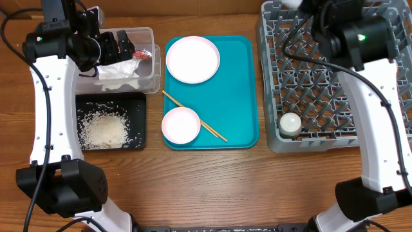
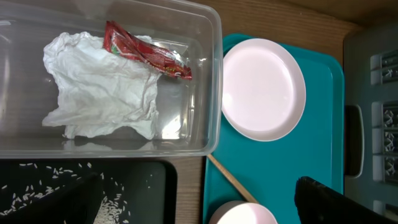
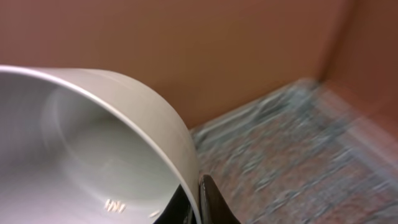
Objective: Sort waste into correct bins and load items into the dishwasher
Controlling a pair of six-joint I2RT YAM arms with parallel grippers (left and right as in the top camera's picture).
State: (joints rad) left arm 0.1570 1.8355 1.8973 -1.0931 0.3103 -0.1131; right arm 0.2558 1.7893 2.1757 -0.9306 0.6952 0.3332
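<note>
One white bowl point(image 3: 81, 162) pinched in right claw point(image 3: 199, 202); left claw point(image 1: 123, 46) gapes empty; one plate point(image 1: 192, 59).

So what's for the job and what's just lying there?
Job: white paper napkin, red shiny wrapper, white rice grains, clear plastic tub, shallow black tray, white round plate, white bowl, wooden chopsticks, small white cup, grey dish rack.
Lying about: teal serving tray.

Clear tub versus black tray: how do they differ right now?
The clear tub is see-through with tall walls; the black tray is opaque and shallow. The clear tub holds the crumpled napkin and red wrapper; the black tray holds loose rice. Both are rectangular, similar in footprint, and sit left of the teal tray.
</note>
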